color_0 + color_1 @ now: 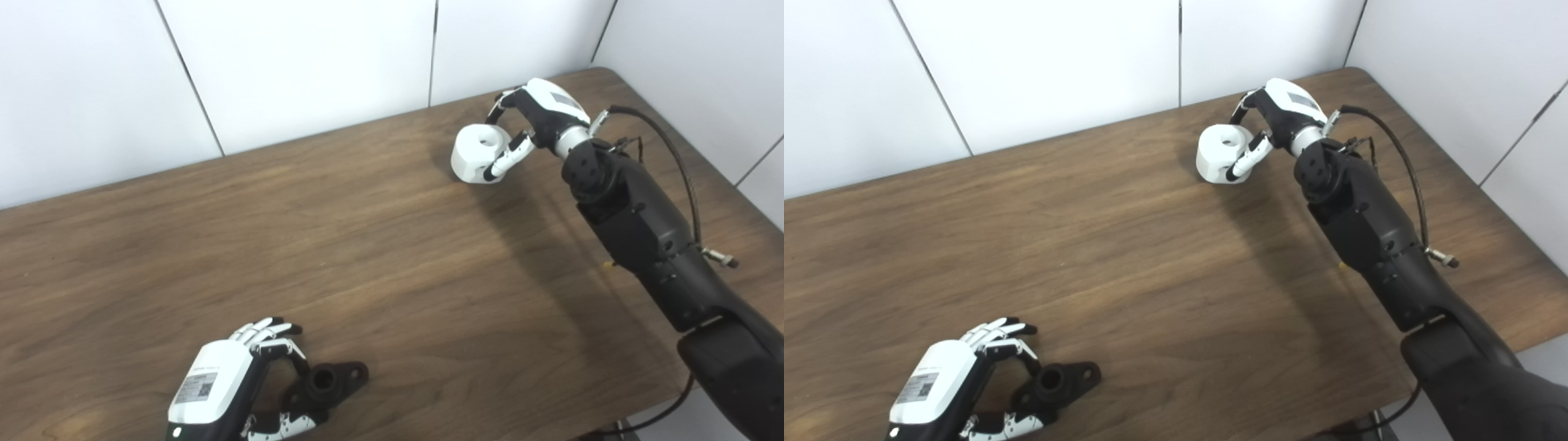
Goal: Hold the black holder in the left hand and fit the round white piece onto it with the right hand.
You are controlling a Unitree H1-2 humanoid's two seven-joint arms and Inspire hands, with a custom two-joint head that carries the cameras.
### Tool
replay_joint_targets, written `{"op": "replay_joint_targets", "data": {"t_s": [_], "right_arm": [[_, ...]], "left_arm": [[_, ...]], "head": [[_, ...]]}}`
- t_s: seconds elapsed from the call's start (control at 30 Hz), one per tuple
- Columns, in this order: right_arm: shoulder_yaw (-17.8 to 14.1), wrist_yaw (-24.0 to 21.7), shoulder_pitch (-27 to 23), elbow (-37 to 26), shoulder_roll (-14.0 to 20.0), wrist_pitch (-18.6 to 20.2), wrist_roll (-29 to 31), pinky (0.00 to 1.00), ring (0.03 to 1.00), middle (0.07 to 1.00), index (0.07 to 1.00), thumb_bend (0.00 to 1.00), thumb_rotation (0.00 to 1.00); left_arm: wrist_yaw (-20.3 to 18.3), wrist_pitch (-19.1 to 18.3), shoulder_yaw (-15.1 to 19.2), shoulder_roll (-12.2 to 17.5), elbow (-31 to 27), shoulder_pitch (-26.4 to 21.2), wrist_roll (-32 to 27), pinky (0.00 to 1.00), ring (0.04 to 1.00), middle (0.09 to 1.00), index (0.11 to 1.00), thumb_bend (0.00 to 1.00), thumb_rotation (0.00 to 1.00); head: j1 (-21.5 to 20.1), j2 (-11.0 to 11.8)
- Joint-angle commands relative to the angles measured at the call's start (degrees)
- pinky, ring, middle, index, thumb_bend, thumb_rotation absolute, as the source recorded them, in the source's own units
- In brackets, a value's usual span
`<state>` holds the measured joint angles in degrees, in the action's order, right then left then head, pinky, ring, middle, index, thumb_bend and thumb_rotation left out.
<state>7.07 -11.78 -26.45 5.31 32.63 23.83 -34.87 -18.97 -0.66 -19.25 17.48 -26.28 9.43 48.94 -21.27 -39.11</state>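
Observation:
The black holder [327, 383] lies on the table near the front left edge, a short tube with flat lugs; it also shows in the right eye view [1059, 381]. My left hand [236, 380] is at its left end, with one finger and the thumb pinching it and the other fingers held straight above. The round white piece [478, 153] sits at the back right of the table, with a hole in its top. My right hand [539, 116] is closed around it, thumb in front and fingers behind.
The brown wooden table [380, 257] ends at a white panelled wall behind and to the right. A cable [680, 159] loops along my right forearm. The table's front edge shows only at the bottom right.

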Motion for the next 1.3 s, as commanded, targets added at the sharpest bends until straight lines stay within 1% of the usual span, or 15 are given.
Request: {"op": "replay_joint_targets", "data": {"t_s": [0.0, 0.2, 0.43, 0.67, 0.73, 0.83, 0.97, 1.03, 1.13, 1.27], "right_arm": [[-1.08, 1.47, -1.35, -0.7, 1.32, -1.28, -0.06, 0.86, 0.961, 0.856, 0.485, 0.52, 0.14], [-1.16, 1.39, -1.2, -1.07, 1.5, -0.75, 0.0, 0.87, 0.958, 0.849, 0.485, 0.52, 0.14], [-1.49, 1.18, -0.78, -1.79, 1.88, -1.29, 0.52, 0.88, 0.963, 0.852, 0.485, 0.52, 0.14], [-1.07, -1.25, 0.72, -7.6, 3.35, -0.72, -0.12, 0.88, 0.968, 0.852, 0.486, 0.52, 0.14], [-0.8, -2.43, 1.09, -9.63, 3.91, -0.35, -0.58, 0.88, 0.97, 0.849, 0.486, 0.52, 0.14], [-0.46, -4.95, 1.64, -13.76, 4.43, 1.01, -1.19, 0.87, 0.965, 0.843, 0.486, 0.52, 0.14], [0.02, -10.2, 2.09, -19.7, 4.97, 2.94, -2.94, 0.88, 0.971, 0.848, 0.485, 0.52, 0.14], [0.75, -13.71, 2.04, -23.12, 5.43, 3.06, -4.4, 0.87, 0.973, 0.848, 0.485, 0.52, 0.14], [0.87, -17.39, 2.01, -26.67, 5.54, 3.05, -5.71, 0.87, 0.968, 0.844, 0.485, 0.52, 0.14], [-0.22, -24.4, 1.92, -32.7, 4.03, 3.07, -8.37, 0.87, 0.959, 0.836, 0.485, 0.52, 0.14]], "left_arm": [[-2.74, -1.52, 0.17, 1.39, 0.58, 1.73, -0.03, 0.87, 0.886, 0.816, 0.49, 0.51, 0.05], [-3.03, -1.69, 0.14, 1.38, 0.49, 1.73, -0.06, 0.87, 0.89, 0.818, 0.49, 0.51, 0.05], [-3.1, -1.68, -0.03, 1.19, 0.37, 1.68, 0.32, 0.87, 0.889, 0.817, 0.49, 0.51, 0.05], [-3.7, -2.28, -0.45, 0.37, 0.09, 1.72, 0.81, 0.87, 0.888, 0.818, 0.49, 0.51, 0.05], [-4.06, -2.63, -0.65, -0.1, -0.07, 1.74, 1.35, 0.88, 0.89, 0.82, 0.49, 0.51, 0.05], [-4.43, -2.9, -0.98, -0.72, -0.25, 1.77, 2.03, 0.88, 0.891, 0.821, 0.49, 0.51, 0.05], [-4.49, -3.18, -1.52, -1.5, -0.14, 1.74, 2.99, 0.88, 0.894, 0.822, 0.49, 0.51, 0.05], [-4.67, -3.51, -1.86, -2.02, -0.02, 1.65, 3.69, 0.89, 0.896, 0.824, 0.49, 0.51, 0.05], [-4.79, -3.89, -2.43, -2.57, 0.01, 1.45, 4.41, 0.89, 0.897, 0.824, 0.49, 0.51, 0.05], [-5.02, -4.48, -3.18, -3.37, 0.06, 1.11, 5.41, 0.89, 0.901, 0.826, 0.49, 0.51, 0.05]], "head": [[0.0, -0.02], [0.01, -0.09], [1.72, -0.85], [4.23, -1.52], [5.73, -1.95], [7.53, -2.51], [9.17, -2.94], [10.2, -3.31], [11.3, -3.89], [12.91, -4.6]]}}
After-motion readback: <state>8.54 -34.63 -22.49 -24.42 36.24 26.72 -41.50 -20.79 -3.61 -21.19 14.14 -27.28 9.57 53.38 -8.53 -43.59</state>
